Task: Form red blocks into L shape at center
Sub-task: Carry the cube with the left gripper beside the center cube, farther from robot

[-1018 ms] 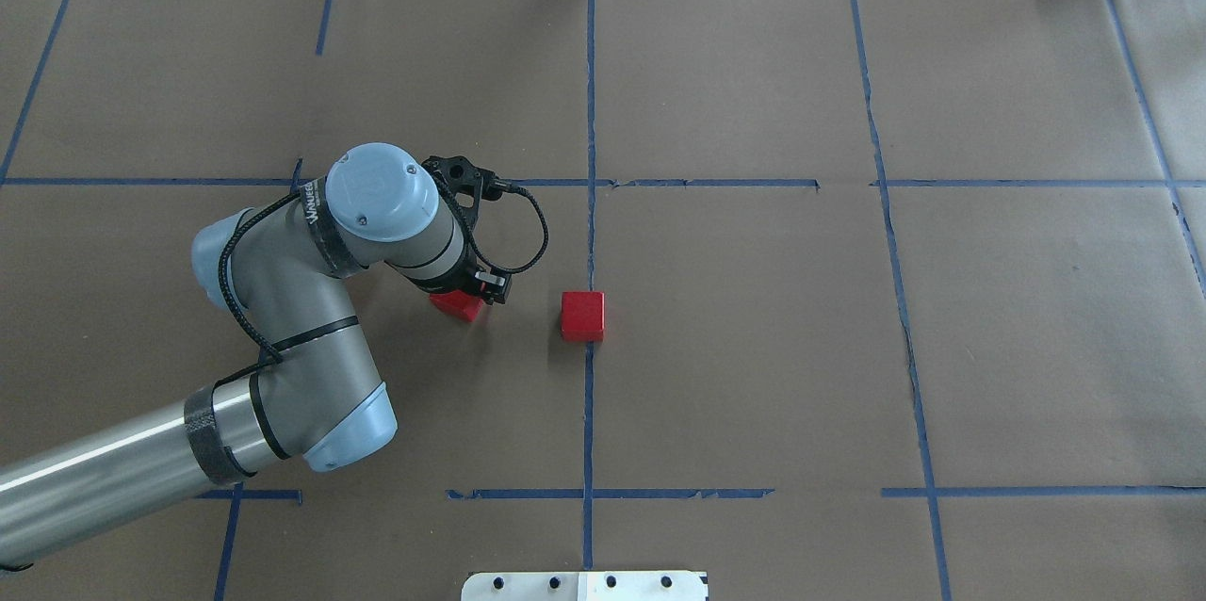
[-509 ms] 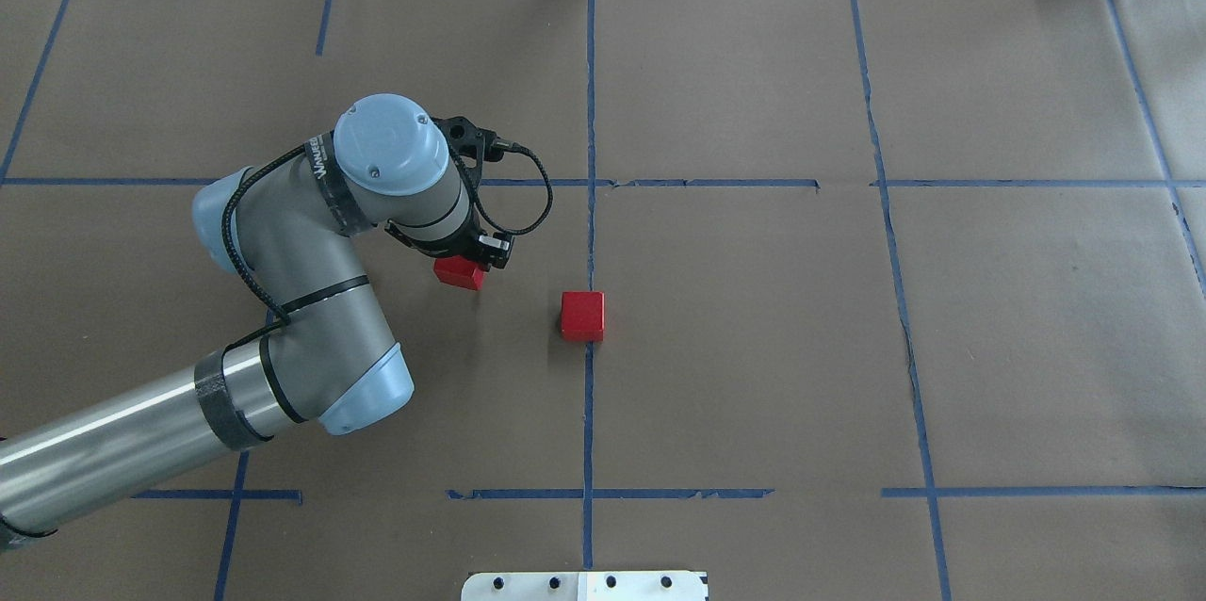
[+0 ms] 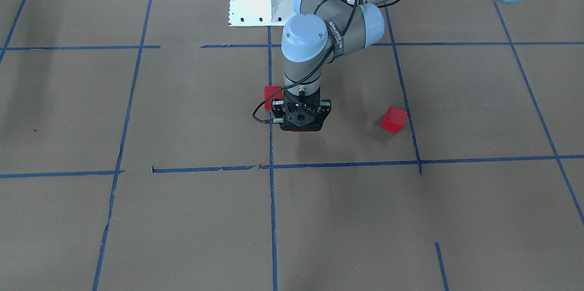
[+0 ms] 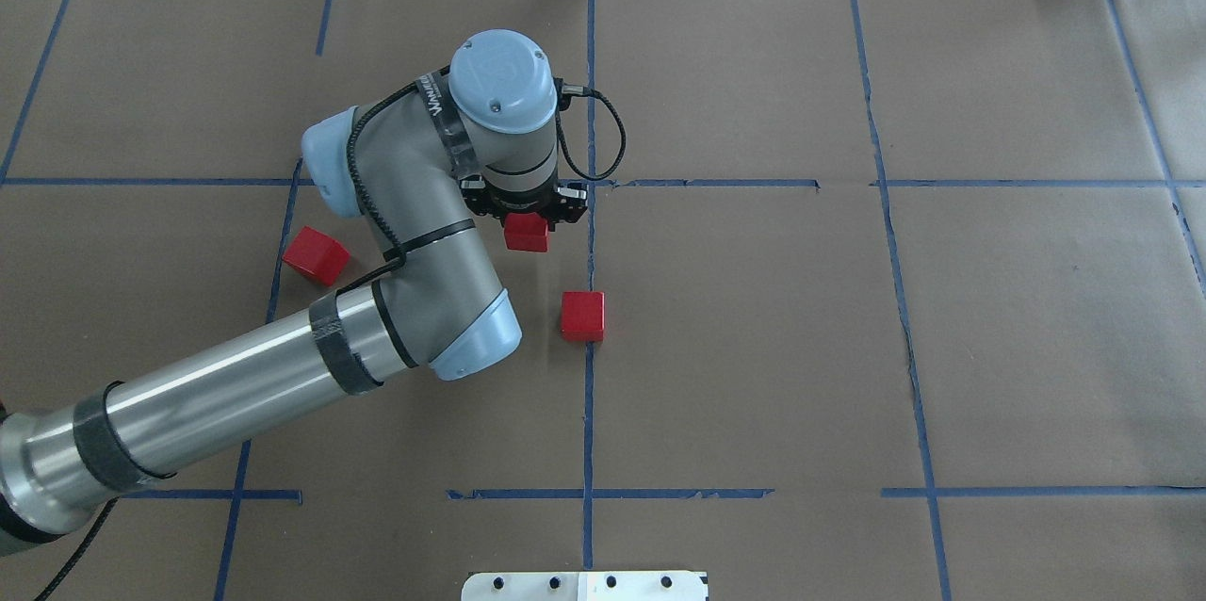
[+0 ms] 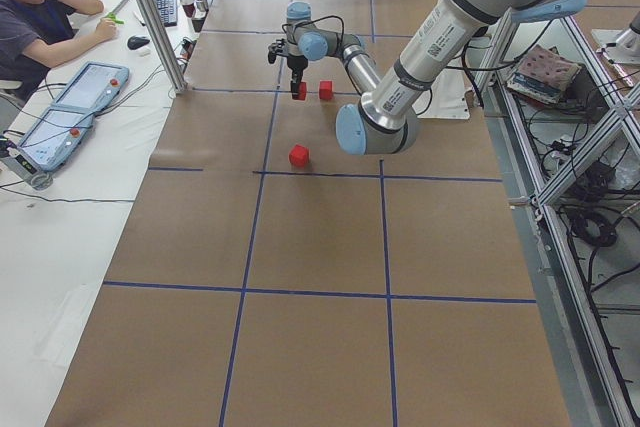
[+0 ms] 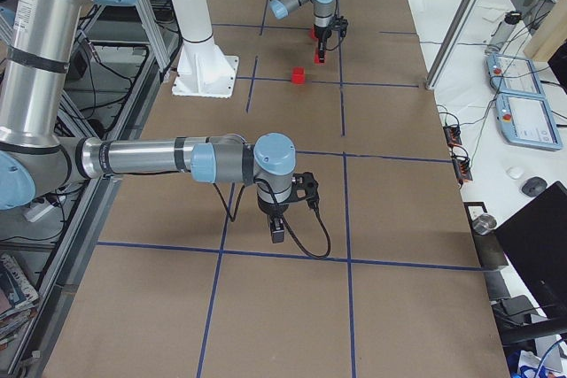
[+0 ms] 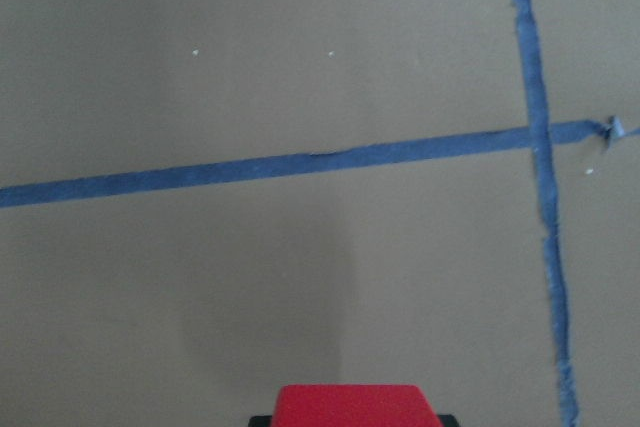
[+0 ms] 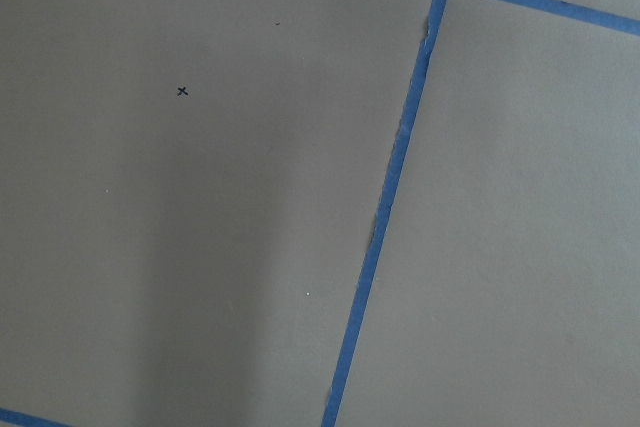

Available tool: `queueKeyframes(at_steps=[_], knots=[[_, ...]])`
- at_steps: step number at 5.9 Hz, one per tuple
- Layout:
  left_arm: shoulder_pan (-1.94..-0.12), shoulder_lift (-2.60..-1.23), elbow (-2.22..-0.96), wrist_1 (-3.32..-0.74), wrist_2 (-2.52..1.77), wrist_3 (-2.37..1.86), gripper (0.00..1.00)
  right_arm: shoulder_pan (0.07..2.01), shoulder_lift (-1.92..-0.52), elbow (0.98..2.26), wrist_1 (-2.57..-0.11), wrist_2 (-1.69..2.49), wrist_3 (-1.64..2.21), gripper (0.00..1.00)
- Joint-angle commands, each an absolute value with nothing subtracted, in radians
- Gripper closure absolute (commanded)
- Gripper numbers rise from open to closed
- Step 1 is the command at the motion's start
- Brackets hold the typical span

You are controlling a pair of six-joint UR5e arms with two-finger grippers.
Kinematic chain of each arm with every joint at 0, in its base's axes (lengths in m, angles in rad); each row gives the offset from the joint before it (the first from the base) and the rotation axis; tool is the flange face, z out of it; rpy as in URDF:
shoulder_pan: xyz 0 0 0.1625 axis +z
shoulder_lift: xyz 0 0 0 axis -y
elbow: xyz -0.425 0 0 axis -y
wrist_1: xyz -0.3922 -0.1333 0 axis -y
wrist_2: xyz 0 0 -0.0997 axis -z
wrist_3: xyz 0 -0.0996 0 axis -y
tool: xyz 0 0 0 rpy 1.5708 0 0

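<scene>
Looking down, I see my left gripper [image 4: 528, 217] clamped on a red block [image 4: 526, 235], just beside the center line [image 4: 589, 394]. A second block [image 4: 582, 316] sits on that line. The third block [image 4: 316, 255] lies well apart, beyond the left arm [image 4: 415, 252]. I cannot tell whether the right gripper [image 6: 277, 235] has its fingers apart or together.

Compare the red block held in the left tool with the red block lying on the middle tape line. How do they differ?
The held block is clamped in the left tool and seems lifted off the paper; the block on the line rests free. The held block hangs beside the tape, farther from the robot's base; the block on the line sits across it. Both are plain red cubes, seemingly equal in size.
</scene>
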State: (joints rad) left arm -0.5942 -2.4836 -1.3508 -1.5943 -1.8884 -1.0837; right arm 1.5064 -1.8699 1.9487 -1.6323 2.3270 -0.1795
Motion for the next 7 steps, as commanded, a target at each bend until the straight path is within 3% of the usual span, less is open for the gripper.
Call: queueKeyframes(at_steps=[1,7], knots=[[-0.56,-2.542,-1.244,-1.666,-1.887,-1.137,0.69,1.506,-1.87,1.948,-1.632,2.327,-0.179,0.0],[-0.509,-2.537,-1.247,-1.666,-1.888,-1.17,0.69,1.506,-1.87,1.94,-1.631,2.326,-0.183,0.0]])
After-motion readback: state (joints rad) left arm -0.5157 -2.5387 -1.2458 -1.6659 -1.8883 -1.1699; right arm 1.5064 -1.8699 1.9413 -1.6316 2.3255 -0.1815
